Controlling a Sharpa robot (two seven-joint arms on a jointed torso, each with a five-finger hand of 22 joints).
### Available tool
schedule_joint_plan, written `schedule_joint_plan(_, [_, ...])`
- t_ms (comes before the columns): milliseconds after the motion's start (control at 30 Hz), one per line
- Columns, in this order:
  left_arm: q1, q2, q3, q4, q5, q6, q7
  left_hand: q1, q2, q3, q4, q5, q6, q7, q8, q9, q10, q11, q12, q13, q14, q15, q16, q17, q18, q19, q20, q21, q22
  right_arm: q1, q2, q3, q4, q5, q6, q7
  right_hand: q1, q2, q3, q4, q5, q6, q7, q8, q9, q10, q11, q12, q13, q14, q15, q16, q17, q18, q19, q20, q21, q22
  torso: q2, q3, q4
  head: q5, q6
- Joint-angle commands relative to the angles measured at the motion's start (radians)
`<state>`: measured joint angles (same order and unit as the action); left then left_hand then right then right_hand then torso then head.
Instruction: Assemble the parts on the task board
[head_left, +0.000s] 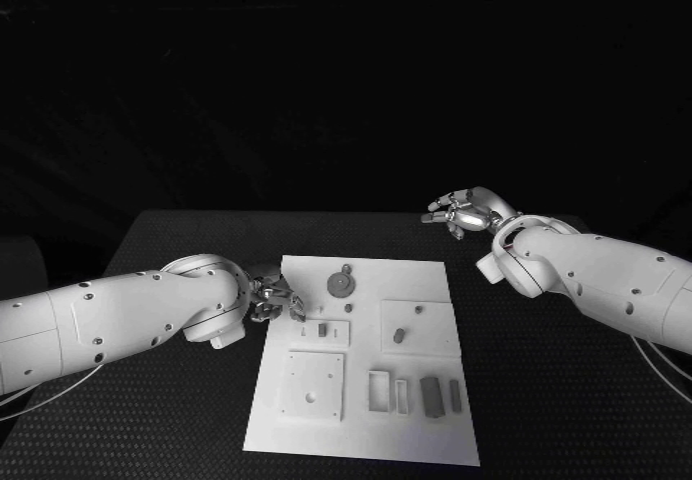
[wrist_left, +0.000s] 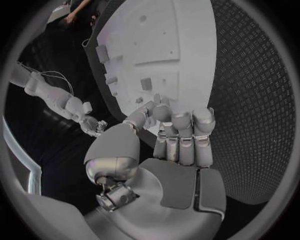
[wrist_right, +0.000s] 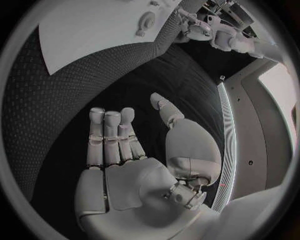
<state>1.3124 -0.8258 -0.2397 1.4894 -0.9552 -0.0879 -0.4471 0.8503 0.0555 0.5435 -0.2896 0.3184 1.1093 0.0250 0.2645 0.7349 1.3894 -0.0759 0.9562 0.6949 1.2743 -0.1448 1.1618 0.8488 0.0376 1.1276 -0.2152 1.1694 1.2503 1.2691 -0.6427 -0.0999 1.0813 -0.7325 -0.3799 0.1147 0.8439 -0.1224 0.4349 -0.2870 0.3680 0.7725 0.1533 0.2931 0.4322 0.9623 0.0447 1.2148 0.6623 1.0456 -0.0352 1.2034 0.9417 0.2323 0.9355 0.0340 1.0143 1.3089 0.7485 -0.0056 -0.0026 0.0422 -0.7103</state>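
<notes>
Silver left hand pinches a small part over the task board; right hand spread, holding nothing.

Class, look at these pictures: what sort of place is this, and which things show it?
Probably a robotics lab test bench: a black table bearing a white task board with small parts, and two robot hands, left and right.

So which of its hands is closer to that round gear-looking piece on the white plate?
Left. The left hand sits at the task board's edge beside the round part; the right hand hangs off the board, farther away.
</notes>
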Motion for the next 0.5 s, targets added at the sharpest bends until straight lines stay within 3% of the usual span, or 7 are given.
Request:
schedule_joint_plan(33, [-0.007, -0.008, 0.000, 0.019, -0.057, -0.002, -0.010, 0.046, 0.032, -0.004, 0.000, 0.004, 0.007, -0.001, 0.048, 0.110, 0.018, -0.011, 0.004, -0.002, 0.014, -0.008, 0.007, 0.001, 0.104, 0.006, -0.011, 0.003, 0.001, 0.000, 0.001, 0.000, 0.002, 0.000, 0.011, 0.010, -0.007, 0.002, -0.003, -0.001, 0.004, 0.035, 0.026, 0.006, -0.002, -0.158, 0.025, 0.003, -0.002, -0.008, -0.002, 0.006, -0.002, 0.029, -0.001, 0.002, -0.006, 0.014, 0.001, 0.0002, -0.0018, 0.003, -0.001])
schedule_joint_plan(500, [-0.030, -0.001, 0.000, 0.028, -0.102, 0.011, -0.018, 0.044, 0.031, -0.004, 0.000, 0.006, 0.008, -0.001, 0.048, 0.111, 0.020, -0.012, 0.005, -0.003, 0.016, -0.008, 0.009, 0.002, 0.104, 0.007, -0.011, 0.004, 0.002, 0.000, -0.004, 0.000, 0.006, 0.000, 0.011, 0.010, -0.006, 0.002, -0.003, -0.001, 0.004, 0.035, 0.027, 0.006, -0.002, -0.158, 0.025, 0.004, -0.002, -0.008, -0.002, 0.006, -0.002, 0.029, -0.002, 0.002, -0.006, 0.014, 0.001, 0.0007, -0.0026, 0.003, -0.005])
